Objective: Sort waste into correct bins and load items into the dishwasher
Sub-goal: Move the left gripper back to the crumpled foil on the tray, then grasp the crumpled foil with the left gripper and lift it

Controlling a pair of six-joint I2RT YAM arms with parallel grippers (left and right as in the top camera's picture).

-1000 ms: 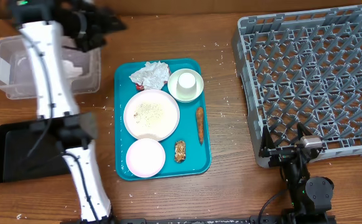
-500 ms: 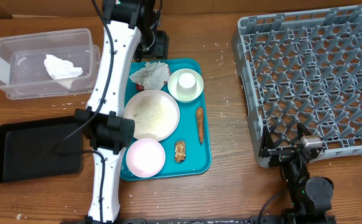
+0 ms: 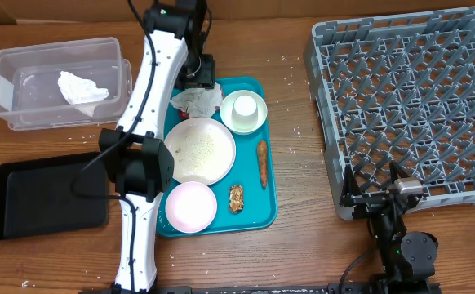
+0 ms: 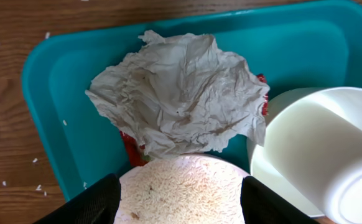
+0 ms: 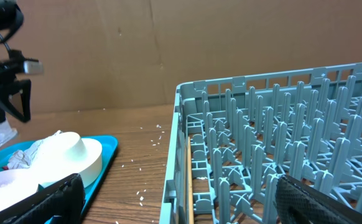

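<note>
Hovering above the teal tray (image 4: 56,81), the left gripper (image 4: 180,194) stands spread and empty, its arm stretched long across the worktop (image 3: 295,245). Just ahead of its fingertips lies the crumpled napkin (image 4: 181,99), grey-white and deeply creased, with the red foil wrapper (image 4: 129,142) peeking out beneath, and the rice-strewn plate (image 4: 187,177) directly below. The right gripper (image 5: 184,196), spread wide and empty, sits above the near-left corner of the grey dish rack (image 5: 280,143).

text: none legible | labels: none | brands: none | numbers, signs: none | views: all three
</note>
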